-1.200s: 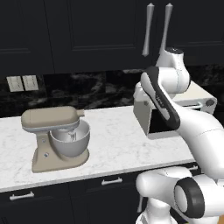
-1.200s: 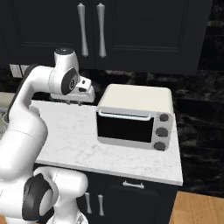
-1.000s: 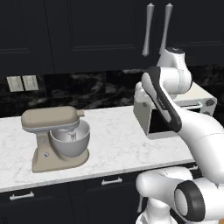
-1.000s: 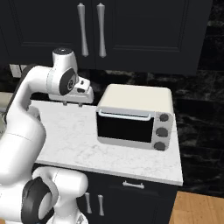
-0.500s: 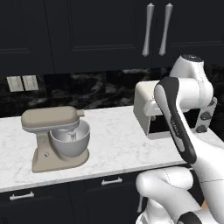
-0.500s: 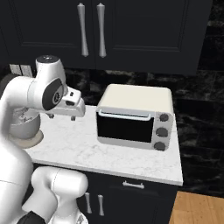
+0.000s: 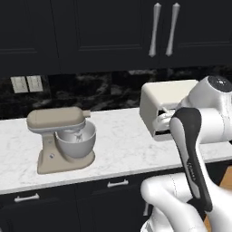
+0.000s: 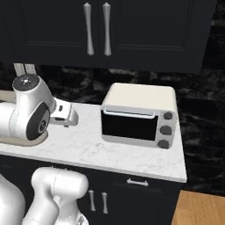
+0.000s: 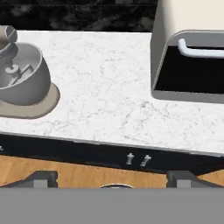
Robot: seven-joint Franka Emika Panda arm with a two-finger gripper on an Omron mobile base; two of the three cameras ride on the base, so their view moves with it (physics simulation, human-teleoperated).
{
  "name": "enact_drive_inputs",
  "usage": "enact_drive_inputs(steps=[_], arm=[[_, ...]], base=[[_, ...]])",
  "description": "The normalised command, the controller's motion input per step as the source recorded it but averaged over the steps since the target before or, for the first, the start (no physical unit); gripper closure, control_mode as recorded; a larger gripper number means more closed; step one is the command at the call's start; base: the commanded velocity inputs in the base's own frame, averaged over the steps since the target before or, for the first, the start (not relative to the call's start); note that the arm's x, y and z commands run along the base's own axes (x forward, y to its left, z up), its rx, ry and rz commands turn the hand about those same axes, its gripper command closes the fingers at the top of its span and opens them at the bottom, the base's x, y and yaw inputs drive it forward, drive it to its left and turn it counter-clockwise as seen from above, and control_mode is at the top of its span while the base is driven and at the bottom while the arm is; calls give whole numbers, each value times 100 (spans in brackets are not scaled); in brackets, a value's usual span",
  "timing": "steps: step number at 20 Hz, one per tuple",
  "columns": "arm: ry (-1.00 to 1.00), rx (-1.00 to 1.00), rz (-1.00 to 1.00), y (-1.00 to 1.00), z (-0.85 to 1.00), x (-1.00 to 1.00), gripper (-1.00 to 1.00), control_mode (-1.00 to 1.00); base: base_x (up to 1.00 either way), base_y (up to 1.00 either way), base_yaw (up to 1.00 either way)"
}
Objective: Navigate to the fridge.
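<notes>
I'm mid-navigation with no fridge on any camera. Both base views face a white marble worktop (image 7: 122, 140) under dark upper cabinets (image 8: 145, 30) with long silver handles. Those are cabinets, not the tall grey appliance I'm after. Where the fridge stands I can't tell from here.

On the worktop are a beige stand mixer (image 7: 61, 138) to the left and a cream toaster oven (image 8: 140, 115) to the right, well apart. The hand view looks down on the bare marble between them, with the mixer bowl (image 9: 19, 72) on one side and the oven's dark glass door (image 9: 192, 74) on the other. Dark base cabinet fronts (image 9: 109, 155) and wood floor (image 9: 87, 175) show below that.

The arm is folded up over the worktop. The hand (image 8: 66, 117) hangs near the oven's left side and carries nothing that I can see. Its fingers are apart, since the tips are visible wide of each other at the bottom of the hand view.

I judge this step to be base drive only, with no manipulation needed.

Next I need to turn or drive the base until a tall flat grey front with vertical bar handles comes into the base views, then square up to it. I'd keep the arm tucked so the elbow doesn't clip the oven or the cabinets while the base moves.
</notes>
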Motion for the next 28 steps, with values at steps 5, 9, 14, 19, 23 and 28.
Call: enact_drive_inputs(steps=[5,9,14,19,23,28], arm=[[0,0,0,0,0,0,-100,100],[0,0,0,0,0,0,-100,100],[0,0,0,0,0,0,-100,100],[0,0,0,0,0,0,-100,100],[0,0,0,0,0,0,-100,100],[0,0,0,0,0,0,-100,100]], base=[[-35,90,2],[-12,100,1],[-35,100,8],[-61,100,19],[-59,100,20],[-15,100,12]])
